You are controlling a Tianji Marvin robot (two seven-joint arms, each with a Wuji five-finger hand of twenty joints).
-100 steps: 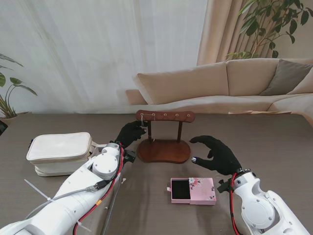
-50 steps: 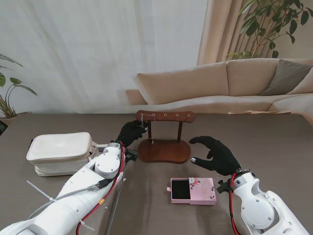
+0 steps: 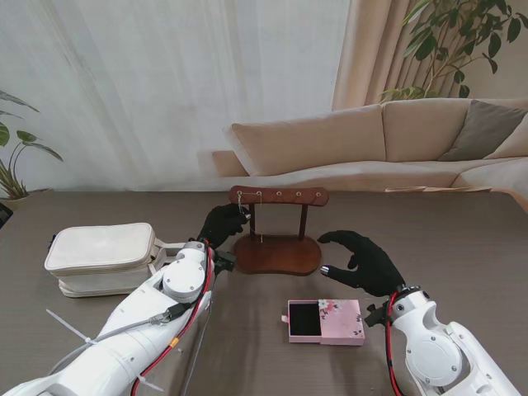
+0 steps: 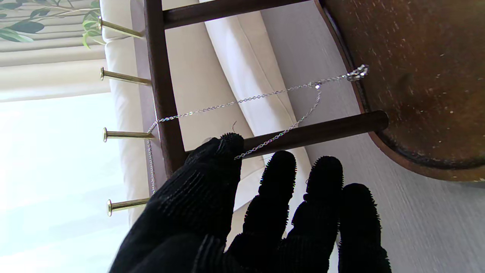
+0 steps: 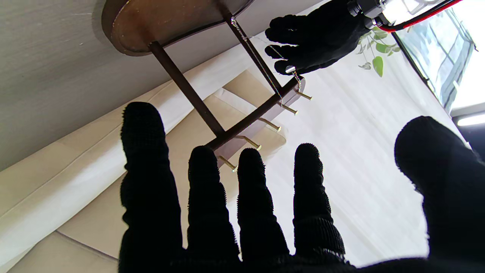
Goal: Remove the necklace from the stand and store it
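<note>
Over the last second the left hand [image 3: 224, 224] crept a bit closer to the stand [image 3: 277, 247] at frame centre, fingers [image 4: 227, 146] now brushing but not clearly pinching the necklace [image 4: 265, 94], a thin silver chain still on its peg; right hand [image 3: 365, 260] open.

1 overhead, 2 wrist close-ups

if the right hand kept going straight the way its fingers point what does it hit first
Most likely the wooden stand: the right hand is open beside its base, fingers aimed at its bar of brass pegs. Nothing shows between them, though depth is hard to judge.
</note>
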